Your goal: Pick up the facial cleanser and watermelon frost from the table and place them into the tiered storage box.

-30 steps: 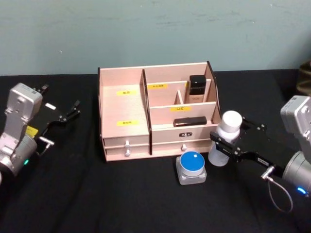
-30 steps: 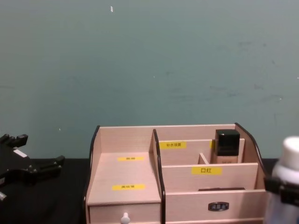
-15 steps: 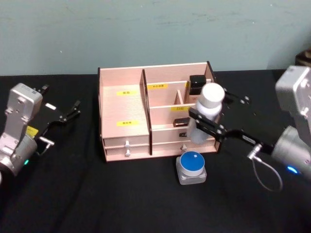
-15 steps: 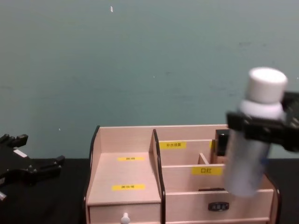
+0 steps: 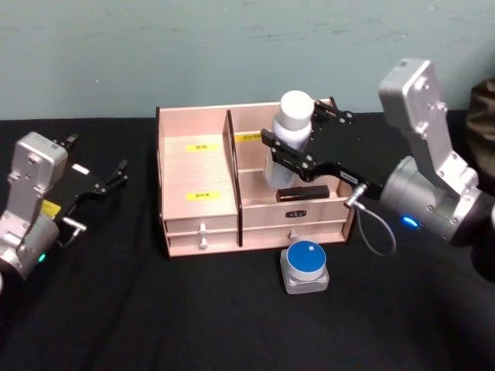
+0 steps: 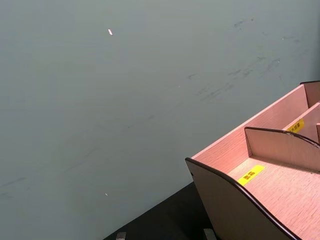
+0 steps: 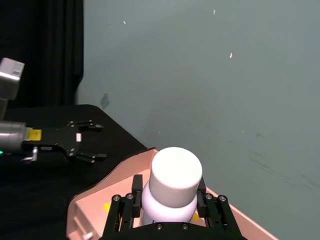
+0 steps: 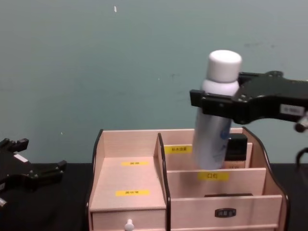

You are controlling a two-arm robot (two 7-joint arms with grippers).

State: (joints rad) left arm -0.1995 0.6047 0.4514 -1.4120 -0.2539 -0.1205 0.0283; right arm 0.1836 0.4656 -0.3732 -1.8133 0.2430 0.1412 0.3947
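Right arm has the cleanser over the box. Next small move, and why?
Probably lower it straight down. The right gripper holds the cleanser tilted, base at the box's rear compartment beside the dark-capped bottle, apparently unseated. Left gripper sits parked left of it.

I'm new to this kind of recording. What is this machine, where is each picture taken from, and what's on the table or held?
This is a robot with two arms, each ending in a two-finger gripper. One picture looks down from its head, one looks across the table from its chest, and two come from cameras on its wrists. On the black table stands a wooden tiered storage box holding a beige, black-capped bottle at the back and a dark flat item in front. The watermelon frost, a blue-lidded jar, sits on the table before the box. The right gripper is shut on the facial cleanser, a white bottle held tilted above the box's back right compartments. The left gripper is open, off to the box's left.
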